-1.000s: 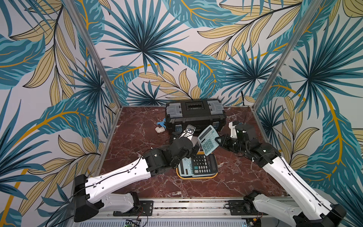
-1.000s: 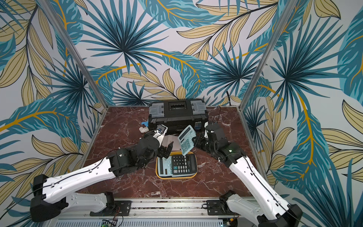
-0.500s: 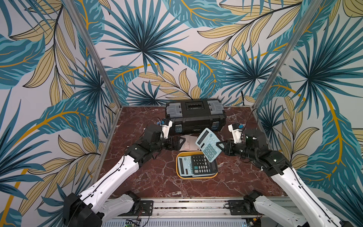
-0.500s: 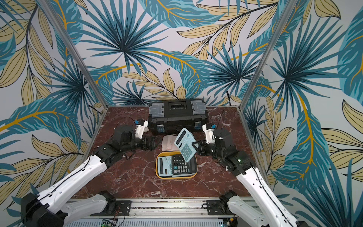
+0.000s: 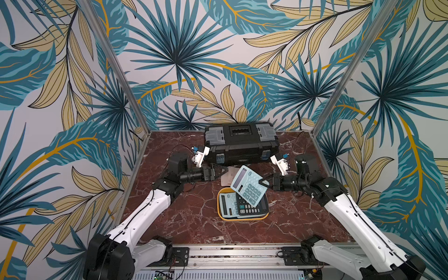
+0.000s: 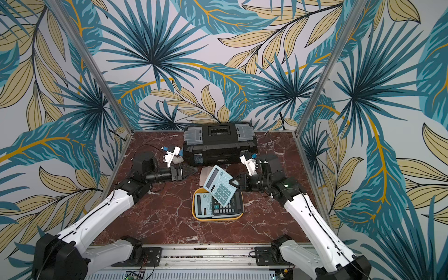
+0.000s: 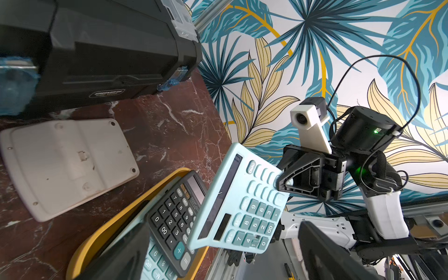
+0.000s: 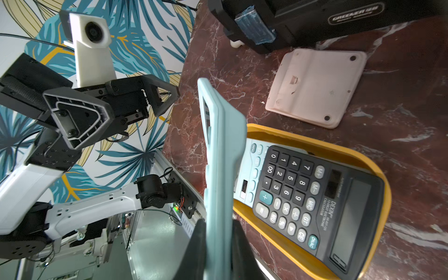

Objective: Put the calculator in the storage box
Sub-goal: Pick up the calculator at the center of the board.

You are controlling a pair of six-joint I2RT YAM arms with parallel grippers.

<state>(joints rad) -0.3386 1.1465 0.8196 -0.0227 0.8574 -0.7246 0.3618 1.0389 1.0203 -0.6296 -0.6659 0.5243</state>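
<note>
My right gripper (image 5: 263,183) pinches blue calculator (image 5: 248,186) tilted above yellow box (image 5: 219,206); my left gripper (image 5: 224,172) wide open, empty, near box

Table (image 5: 194,218) (marble), toolbox (image 5: 240,143), storage box (image 5: 242,219), face-down calculator (image 8: 315,87)

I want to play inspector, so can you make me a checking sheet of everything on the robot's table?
Surface: red-brown marbled table; no spills seen.
Job's things: light blue calculator held tilted over the yellow storage box; inside, a black calculator lies on a second light blue calculator; a white calculator lies face down outside the box.
Clutter: black toolbox at the back.
Grippers: left gripper open, empty; right gripper shut on the tilted calculator.
Cables: black cable looping at the right wrist.
Surroundings: palm-leaf walls, metal corner posts.
</note>
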